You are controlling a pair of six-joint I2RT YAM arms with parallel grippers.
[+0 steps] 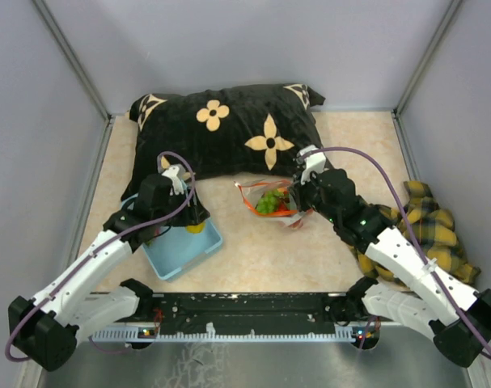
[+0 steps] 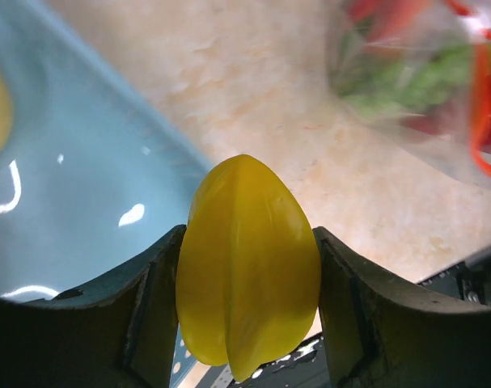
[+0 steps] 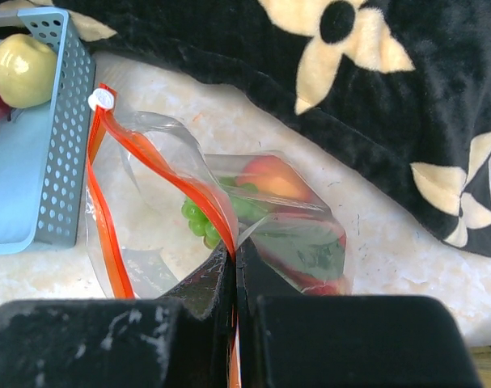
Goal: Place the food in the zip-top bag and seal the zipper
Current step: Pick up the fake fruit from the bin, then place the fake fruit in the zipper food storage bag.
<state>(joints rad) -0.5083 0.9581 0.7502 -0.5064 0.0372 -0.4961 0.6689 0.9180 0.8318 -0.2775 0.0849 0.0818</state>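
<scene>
- Two pairs of fingers are gripping things: one a fruit, the other the bag.
- The left fingers (image 2: 152, 303) are standing partly spread and clamping a yellow fruit (image 2: 249, 267) by its flanks, one finger pressing on each side.
- The yellow fruit is pointing its tapered tip outward beyond the fingers' ends. Its long axis is lying in line with them, and a raised ridge is running down its middle.
- It is hanging over the right-hand edge of the light blue basket (image 1: 180, 252), which is sitting toward the worktop's (image 1: 269, 255) front left corner.
- The zip-top bag (image 1: 271, 202) is lying at the middle of the worktop, just in front of the black flowered pillow (image 1: 229, 129). Its long axis is running left to right and its gaping mouth is facing the basket.
- The right fingers (image 3: 269, 283) are pressing tight together on one red strip of the zipper (image 3: 180, 182), pinching the mouth's edge, while the other strip is sagging apart from it.
- Green grapes (image 3: 198, 217) and a peach (image 3: 269, 179) are showing through the clear plastic.
</scene>
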